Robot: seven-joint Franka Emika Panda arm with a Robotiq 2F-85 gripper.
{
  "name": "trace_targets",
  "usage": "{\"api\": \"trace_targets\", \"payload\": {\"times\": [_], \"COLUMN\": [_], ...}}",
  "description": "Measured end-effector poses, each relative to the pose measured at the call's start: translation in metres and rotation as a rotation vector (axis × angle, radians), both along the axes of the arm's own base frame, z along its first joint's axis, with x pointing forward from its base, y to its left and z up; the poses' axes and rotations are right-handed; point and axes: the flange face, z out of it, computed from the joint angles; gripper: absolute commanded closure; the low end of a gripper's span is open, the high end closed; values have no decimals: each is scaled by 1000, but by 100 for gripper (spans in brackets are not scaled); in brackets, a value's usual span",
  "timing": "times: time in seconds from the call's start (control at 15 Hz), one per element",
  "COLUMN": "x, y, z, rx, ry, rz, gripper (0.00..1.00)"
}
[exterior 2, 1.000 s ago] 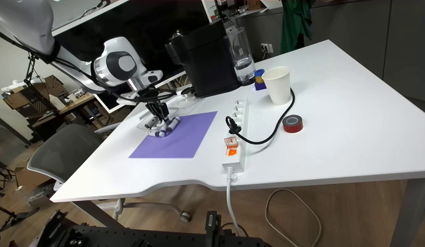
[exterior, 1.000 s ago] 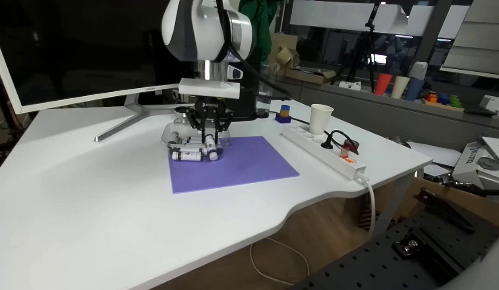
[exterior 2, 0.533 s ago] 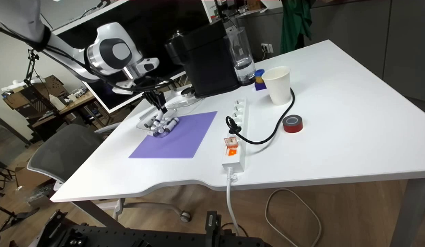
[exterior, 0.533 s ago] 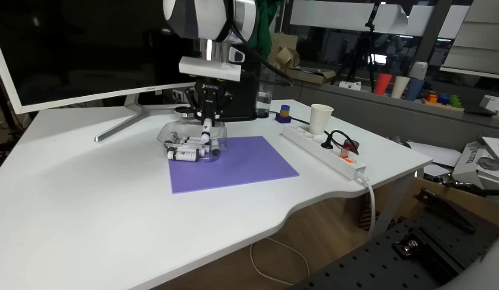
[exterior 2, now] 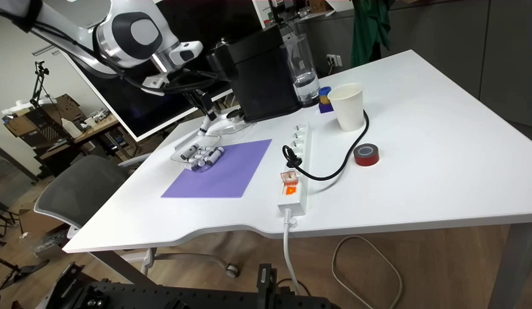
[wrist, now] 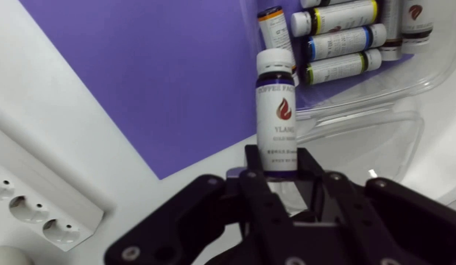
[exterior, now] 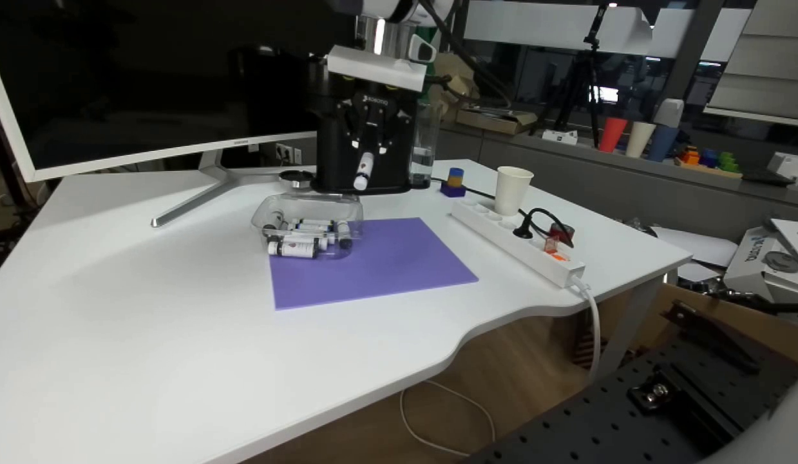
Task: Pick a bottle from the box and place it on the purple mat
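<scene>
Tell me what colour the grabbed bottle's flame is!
The flame on the bottle is red, clearest in the wrist view.

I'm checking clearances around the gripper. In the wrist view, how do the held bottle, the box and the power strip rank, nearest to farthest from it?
1. Bottle: clamped in the gripper, cap toward the view's top.
2. Box: upper right.
3. Power strip: lower left.

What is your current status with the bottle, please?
Gripper shut on one bottle, held aloft. Not yet on purple mat. Possible obstacle: box of other bottles, resting partly on the mat.
</scene>
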Motion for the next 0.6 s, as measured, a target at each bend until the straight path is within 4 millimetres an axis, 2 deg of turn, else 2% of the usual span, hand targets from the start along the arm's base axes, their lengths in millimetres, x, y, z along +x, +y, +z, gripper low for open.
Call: {"api": "trace_targets", "payload": {"times": [0.27,0.6], "x": [-19,-37], "y": [-39,-57], "z": [-31,-83], "rx": [9,55], "ry": [2,34], "rz": [-102,-254], "gripper": [93,93]}}
